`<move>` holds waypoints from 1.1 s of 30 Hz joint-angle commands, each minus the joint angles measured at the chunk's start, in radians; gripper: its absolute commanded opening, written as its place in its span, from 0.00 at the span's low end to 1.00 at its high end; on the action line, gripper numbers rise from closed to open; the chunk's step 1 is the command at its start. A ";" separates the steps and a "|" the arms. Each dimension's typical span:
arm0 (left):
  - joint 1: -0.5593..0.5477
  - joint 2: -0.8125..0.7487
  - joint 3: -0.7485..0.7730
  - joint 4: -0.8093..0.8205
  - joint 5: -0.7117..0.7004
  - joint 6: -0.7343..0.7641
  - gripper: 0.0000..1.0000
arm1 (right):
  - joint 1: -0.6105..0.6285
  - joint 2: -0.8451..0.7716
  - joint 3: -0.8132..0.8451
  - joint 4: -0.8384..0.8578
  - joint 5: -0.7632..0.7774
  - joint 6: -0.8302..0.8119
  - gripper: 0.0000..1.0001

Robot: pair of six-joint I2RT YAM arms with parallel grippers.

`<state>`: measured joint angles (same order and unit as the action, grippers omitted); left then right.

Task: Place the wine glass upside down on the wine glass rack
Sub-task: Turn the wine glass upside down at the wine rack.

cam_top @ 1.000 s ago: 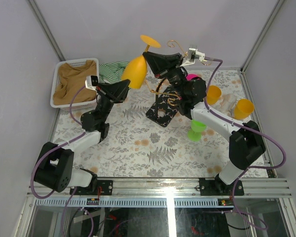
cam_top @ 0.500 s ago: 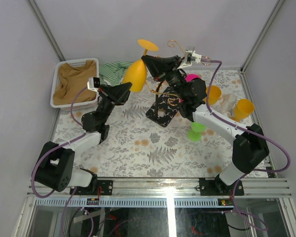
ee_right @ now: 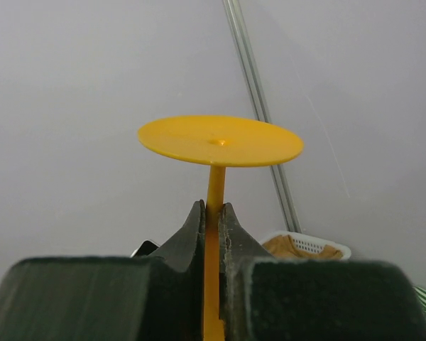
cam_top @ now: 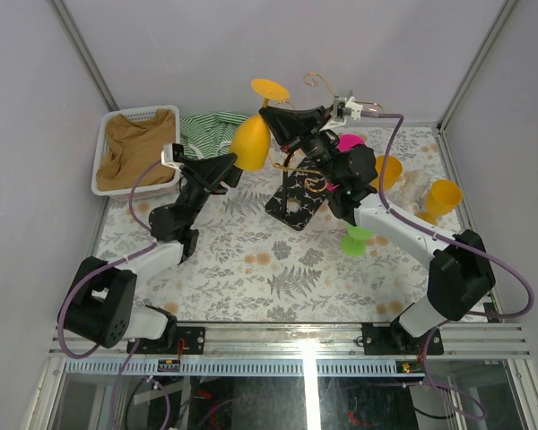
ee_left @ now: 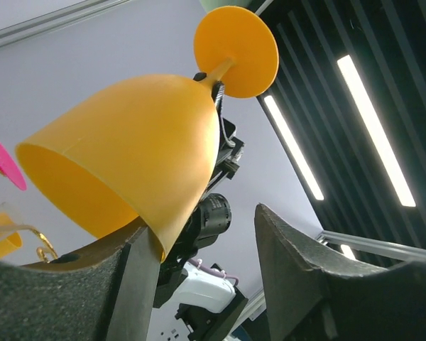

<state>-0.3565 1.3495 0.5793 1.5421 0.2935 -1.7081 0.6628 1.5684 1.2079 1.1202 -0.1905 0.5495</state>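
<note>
Wine glass [cam_top: 251, 143]: solid orange
Wine glass rack [cam_top: 296, 206]: gold wire, black speckled base
Table cover [cam_top: 251, 264]: grey leaf print
Basket [cam_top: 99, 161]: white
Cloth [cam_top: 204, 128]: green-and-white stripes

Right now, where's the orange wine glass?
The wine glass hangs upside down at the top view's far centre, left of the gold rack, stem pinched by the right fingers.

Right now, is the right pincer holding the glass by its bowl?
No, the right pincer is shut on the stem, just under the foot.
</note>
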 commanded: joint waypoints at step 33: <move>0.343 -0.030 -0.060 -0.097 0.325 0.197 0.52 | 0.012 -0.411 -0.151 -0.408 -0.017 -0.316 0.00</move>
<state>-0.0357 1.2919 0.4438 1.4376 0.5739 -1.5562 0.6632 1.1976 1.0668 0.7940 -0.1165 0.2691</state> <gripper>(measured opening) 0.521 0.043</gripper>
